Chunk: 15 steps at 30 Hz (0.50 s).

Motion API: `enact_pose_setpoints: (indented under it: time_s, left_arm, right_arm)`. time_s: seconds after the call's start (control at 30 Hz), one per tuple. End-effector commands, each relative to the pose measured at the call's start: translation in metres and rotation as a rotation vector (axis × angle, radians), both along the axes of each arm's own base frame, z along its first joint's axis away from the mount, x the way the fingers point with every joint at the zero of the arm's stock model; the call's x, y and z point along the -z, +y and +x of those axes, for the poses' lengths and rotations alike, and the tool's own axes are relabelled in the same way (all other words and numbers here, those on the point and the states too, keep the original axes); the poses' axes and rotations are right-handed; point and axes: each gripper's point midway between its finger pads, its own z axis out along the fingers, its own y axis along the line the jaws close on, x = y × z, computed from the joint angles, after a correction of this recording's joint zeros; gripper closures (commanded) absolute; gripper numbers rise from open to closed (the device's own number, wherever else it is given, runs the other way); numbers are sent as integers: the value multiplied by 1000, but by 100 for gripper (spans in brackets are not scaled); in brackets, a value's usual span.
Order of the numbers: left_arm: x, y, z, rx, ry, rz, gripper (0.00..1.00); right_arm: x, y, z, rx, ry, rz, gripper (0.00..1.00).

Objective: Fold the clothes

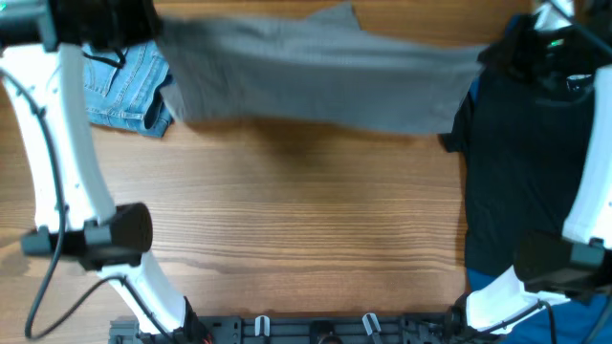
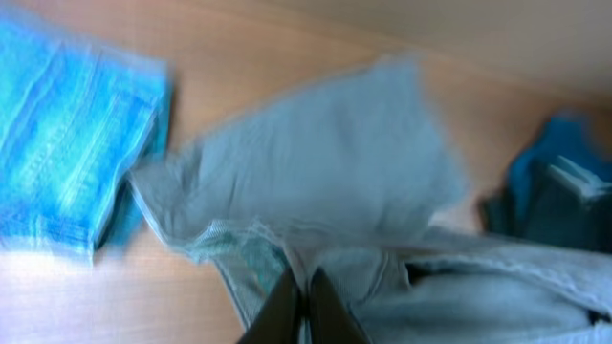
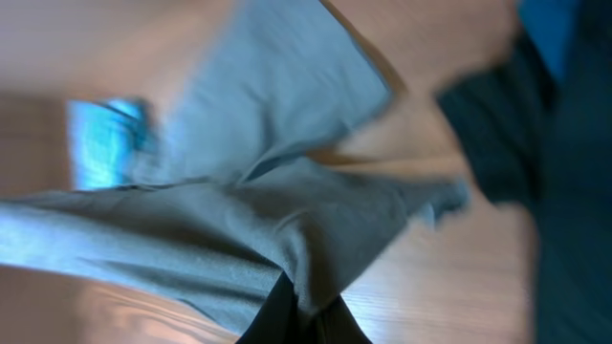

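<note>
the grey shorts point(image 1: 316, 81) hung stretched along the far edge of the desk point(image 1: 306, 229), left gripper point(image 2: 301, 304) and right gripper point(image 3: 304, 320) each clamped onto 1 end. lowered unevenly, the cloth could bunch or drape over the denim shorts point(image 1: 124, 86).

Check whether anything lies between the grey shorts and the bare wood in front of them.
Nothing visible does. The grey shorts are held stretched between the left gripper and right gripper, and the table in front is bare wood. The denim shorts lie to the left, the black garment to the right.
</note>
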Motion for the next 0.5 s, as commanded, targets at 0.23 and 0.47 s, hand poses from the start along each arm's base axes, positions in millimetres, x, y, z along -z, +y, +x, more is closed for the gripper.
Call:
enact_pose_setpoints:
  time_s: [0.23, 0.47]
  left_arm:
    - [10, 7, -31, -33, 115, 88, 96]
    - [23, -1, -70, -54, 208, 160, 96]
  right_arm:
    - [14, -31, -17, 41, 78, -275, 96]
    - [-12, -29, -31, 53, 6, -283, 96]
